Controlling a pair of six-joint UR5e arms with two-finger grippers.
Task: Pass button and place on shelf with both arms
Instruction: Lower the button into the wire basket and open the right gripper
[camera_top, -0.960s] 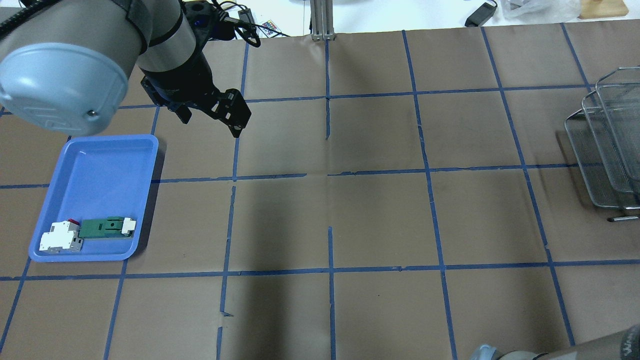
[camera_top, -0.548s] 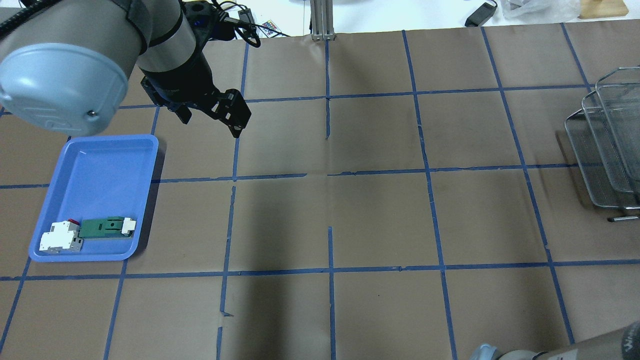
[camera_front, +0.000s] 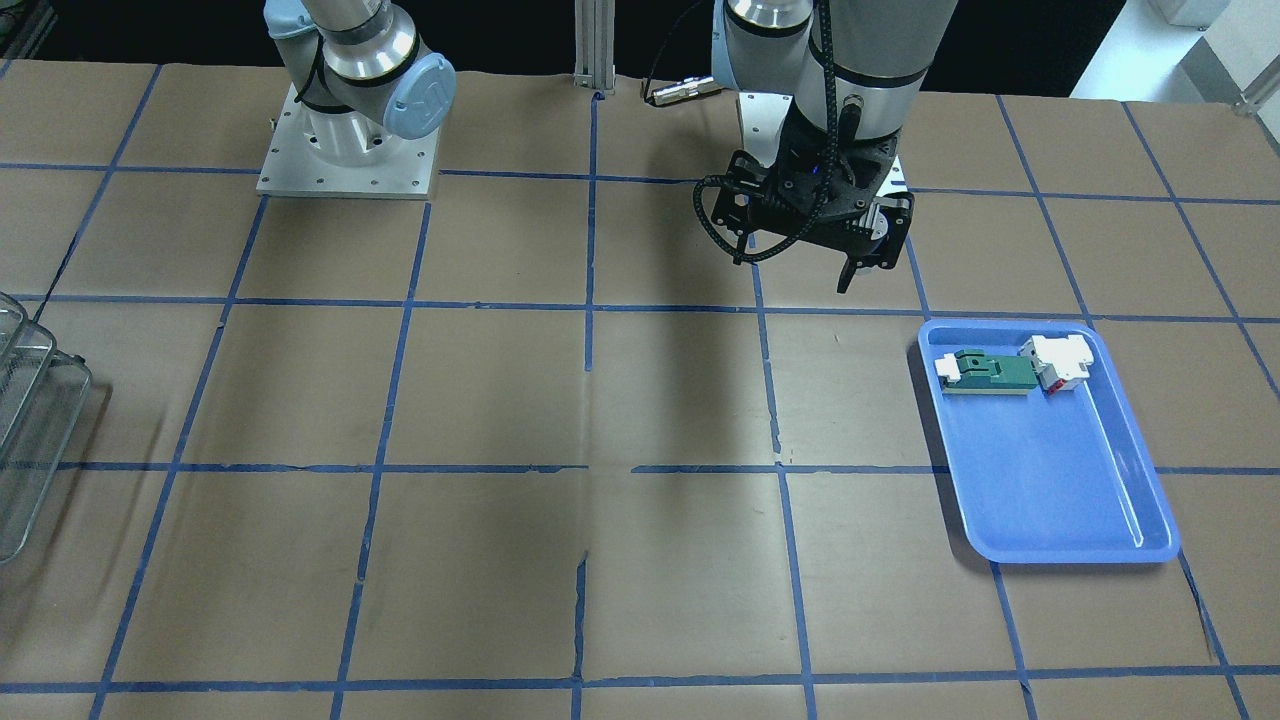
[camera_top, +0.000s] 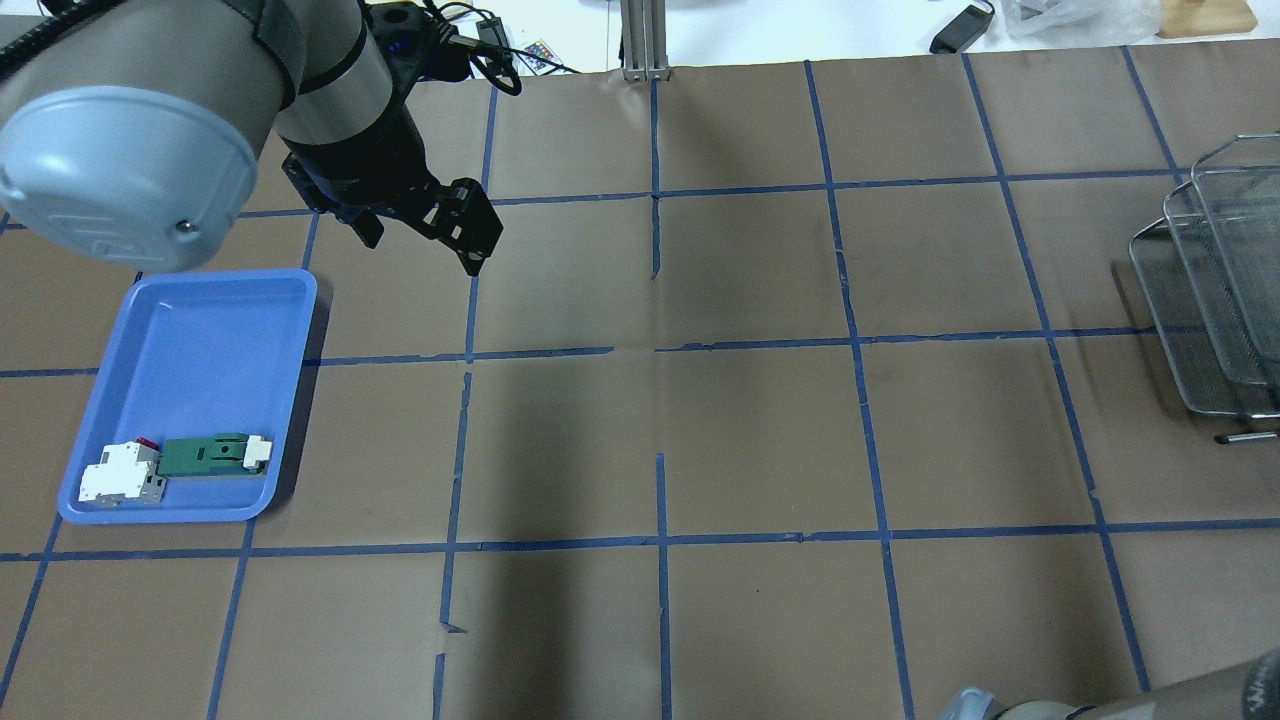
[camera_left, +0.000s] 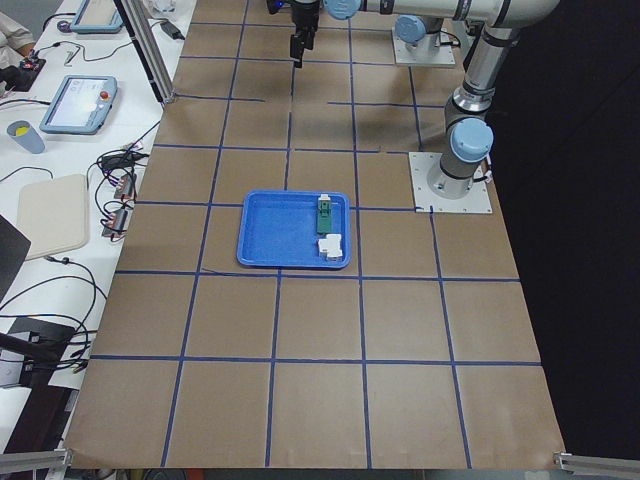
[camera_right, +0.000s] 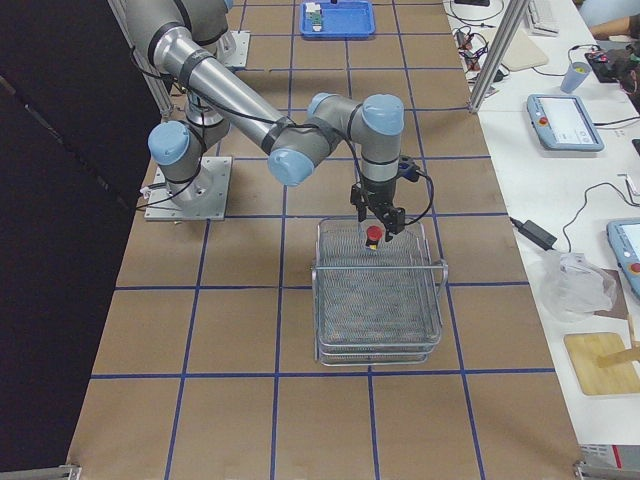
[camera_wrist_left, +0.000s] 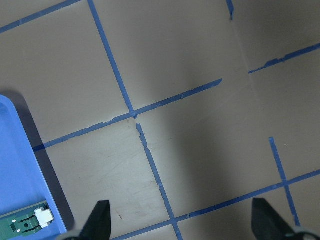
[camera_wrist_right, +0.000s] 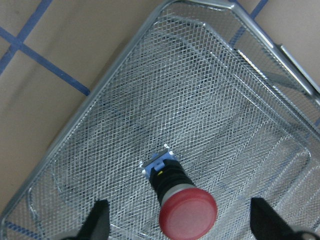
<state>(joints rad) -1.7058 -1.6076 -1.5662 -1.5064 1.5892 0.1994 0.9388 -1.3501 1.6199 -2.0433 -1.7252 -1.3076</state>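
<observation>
The button (camera_wrist_right: 186, 210), red cap up and black body below, rests on the mesh of the silver wire shelf (camera_wrist_right: 225, 100). My right gripper (camera_wrist_right: 180, 220) is open, its fingers wide on either side of the button without touching it. In the exterior right view the right gripper (camera_right: 378, 225) hangs just over the shelf (camera_right: 380, 300), with the button (camera_right: 372, 236) below it. My left gripper (camera_top: 422, 250) is open and empty above bare table, beyond the blue tray; its wrist view (camera_wrist_left: 180, 222) shows only table between the fingers.
A blue tray (camera_top: 190, 350) at the table's left holds a green-and-white flat block (camera_top: 210, 455) and a white-and-red block (camera_top: 120, 472). The shelf (camera_top: 1220, 290) stands at the table's right edge. Blue tape lines cross the brown table.
</observation>
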